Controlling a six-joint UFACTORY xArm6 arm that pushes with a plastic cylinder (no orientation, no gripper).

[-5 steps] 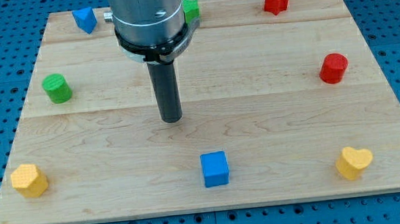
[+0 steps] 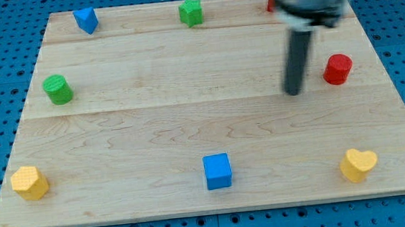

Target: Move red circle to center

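Observation:
The red circle (image 2: 337, 68) is a short red cylinder near the board's right edge, at mid height. My tip (image 2: 293, 92) is a little to its left and slightly lower, apart from it by a small gap. The rod and the arm above it are motion-blurred. The wooden board (image 2: 189, 130) fills most of the view.
A red block (image 2: 271, 1), mostly hidden by the arm, is at the top right. A green star (image 2: 191, 12) and a blue block (image 2: 86, 19) are along the top. A green cylinder (image 2: 57, 89) is left. A yellow hexagon, a blue cube (image 2: 218, 171) and a yellow heart are along the bottom.
My tip has swept from the left of the board's centre far to the right, to just left of the red circle. No block has moved.

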